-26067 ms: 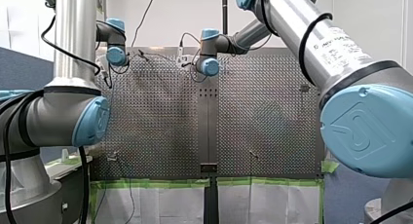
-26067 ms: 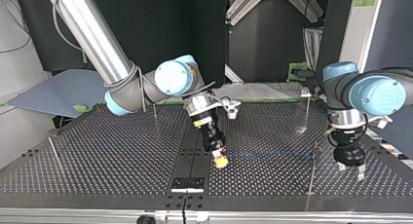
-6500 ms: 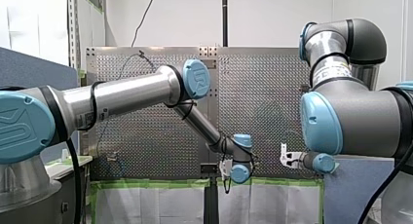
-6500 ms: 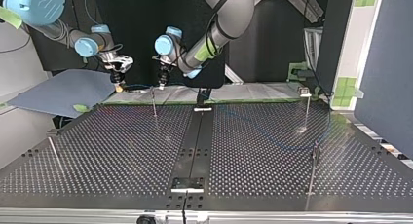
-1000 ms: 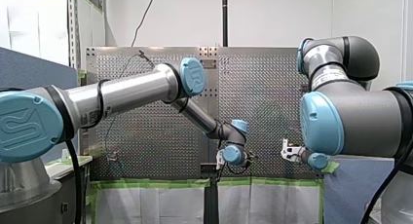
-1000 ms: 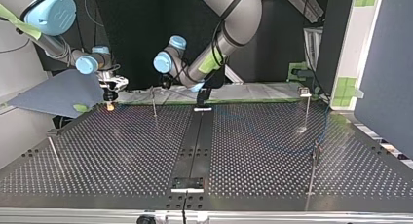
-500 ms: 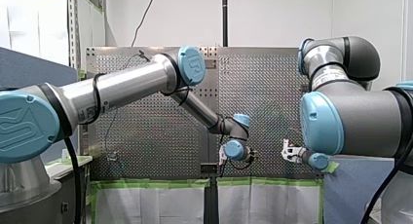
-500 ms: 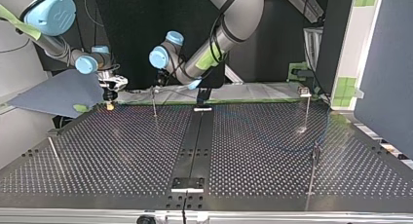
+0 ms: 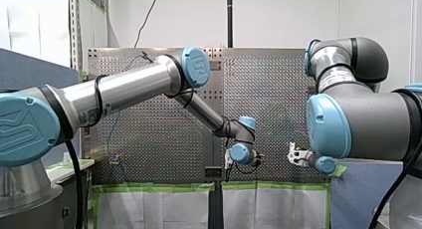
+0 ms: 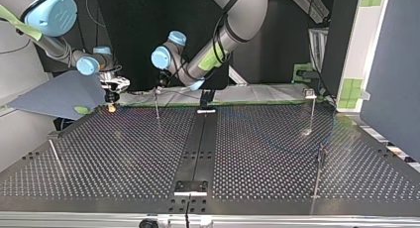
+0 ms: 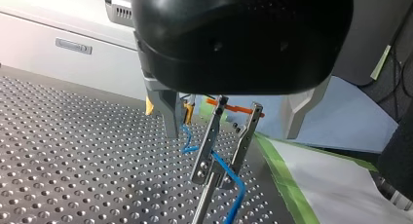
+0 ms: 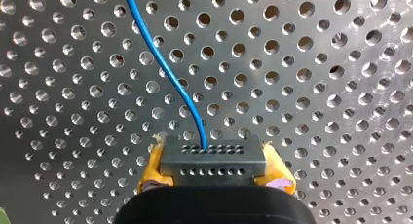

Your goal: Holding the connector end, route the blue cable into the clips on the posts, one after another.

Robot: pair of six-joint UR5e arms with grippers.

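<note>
In the right wrist view my right gripper (image 12: 214, 158) is shut, its yellow pads (image 12: 152, 166) clamping the black connector (image 12: 213, 161). The blue cable (image 12: 163, 63) leaves the connector and runs off over the perforated table. In the left wrist view my left gripper (image 11: 232, 135) stands open, its fingers (image 11: 168, 114) on either side of a post's metal clip (image 11: 216, 151). The blue cable (image 11: 234, 177) passes through that clip without touching the fingers. In the top view my right gripper (image 10: 112, 104) is at the far left edge, and my left gripper (image 10: 161, 83) hangs over the nearby post (image 10: 156, 103).
Other thin posts stand at the top view's far right (image 10: 313, 111), near right (image 10: 318, 173) and near left (image 10: 54, 156). A black strip (image 10: 198, 143) runs down the table's middle. A grey-blue sheet (image 10: 59, 94) lies beyond the far left corner, beside green tape.
My left arm's wrist has shifted slightly up and to the top view's left over the post. My right gripper with the connector has stayed put.
</note>
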